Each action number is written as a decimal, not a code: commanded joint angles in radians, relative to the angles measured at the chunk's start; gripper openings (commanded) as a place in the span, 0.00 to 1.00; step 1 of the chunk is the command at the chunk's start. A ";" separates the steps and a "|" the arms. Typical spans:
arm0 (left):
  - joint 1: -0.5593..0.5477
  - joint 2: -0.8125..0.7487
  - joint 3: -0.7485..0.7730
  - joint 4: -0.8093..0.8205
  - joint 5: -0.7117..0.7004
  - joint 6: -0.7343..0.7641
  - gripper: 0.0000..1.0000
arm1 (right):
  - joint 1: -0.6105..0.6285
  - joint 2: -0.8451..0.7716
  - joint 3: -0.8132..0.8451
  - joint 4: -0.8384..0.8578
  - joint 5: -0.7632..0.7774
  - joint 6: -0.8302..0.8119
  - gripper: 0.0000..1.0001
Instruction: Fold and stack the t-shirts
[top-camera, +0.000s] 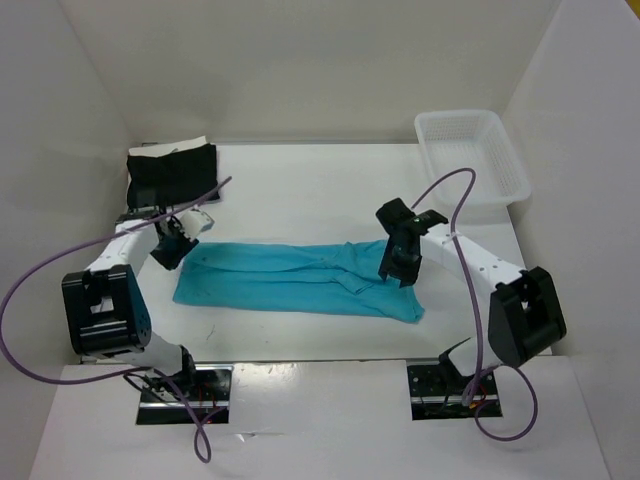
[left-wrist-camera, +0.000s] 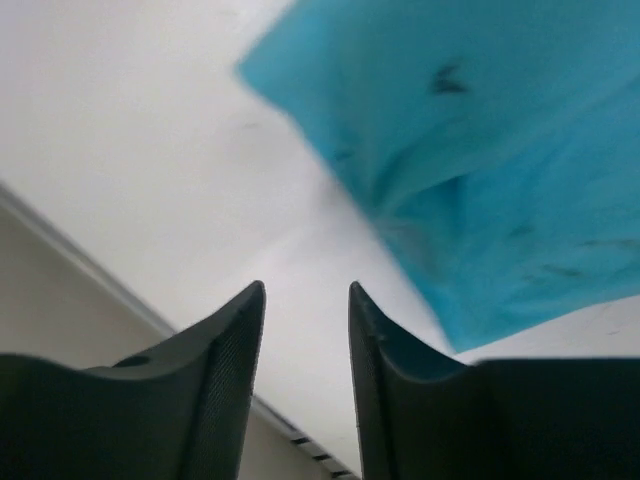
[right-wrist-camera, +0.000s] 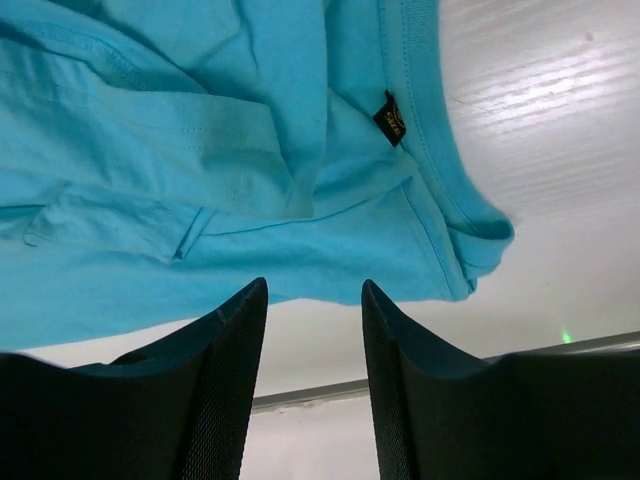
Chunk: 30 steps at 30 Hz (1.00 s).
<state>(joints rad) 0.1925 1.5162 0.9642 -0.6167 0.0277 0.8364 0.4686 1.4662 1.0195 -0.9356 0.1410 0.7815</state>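
**Both grippers empty over the turquoise shirt**

The turquoise shirt (top-camera: 290, 280) lies folded into a long band across the middle of the table (top-camera: 300, 190). The left gripper (top-camera: 172, 250) hangs at its left end and the right gripper (top-camera: 400, 265) over its right end, both with jaws apart and grasping nothing. The black shirt (top-camera: 172, 175) sits folded far left, and the basket (top-camera: 468, 116) far right.

This is a robotics laboratory bench, not a home. A flat white table (top-camera: 300, 180) is closed on three sides by plain white panel walls (top-camera: 300, 60). Two black-and-white robot arms, the left arm (top-camera: 105, 305) and the right arm (top-camera: 525, 315), are bolted on dark metal base plates (top-camera: 185, 395) at its near edge, and thin purple cables (top-camera: 472, 300) hang loose from them. The household things here are a bright turquoise cloth t-shirt (top-camera: 290, 280), a folded black shirt and a white plastic lattice basket (top-camera: 475, 198).
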 joint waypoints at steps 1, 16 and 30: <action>0.088 -0.063 0.122 -0.067 0.094 -0.013 0.48 | 0.007 -0.067 0.019 -0.049 0.064 0.094 0.48; -0.016 0.323 0.232 0.213 0.149 -0.204 0.81 | 0.007 -0.345 -0.375 0.078 -0.003 0.522 0.82; 0.044 0.317 0.105 0.200 0.084 -0.132 0.11 | -0.016 -0.049 -0.366 0.175 -0.023 0.524 0.00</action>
<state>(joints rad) 0.1890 1.8286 1.1339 -0.3592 0.1818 0.6804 0.4557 1.3830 0.6704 -0.7784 0.0776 1.3037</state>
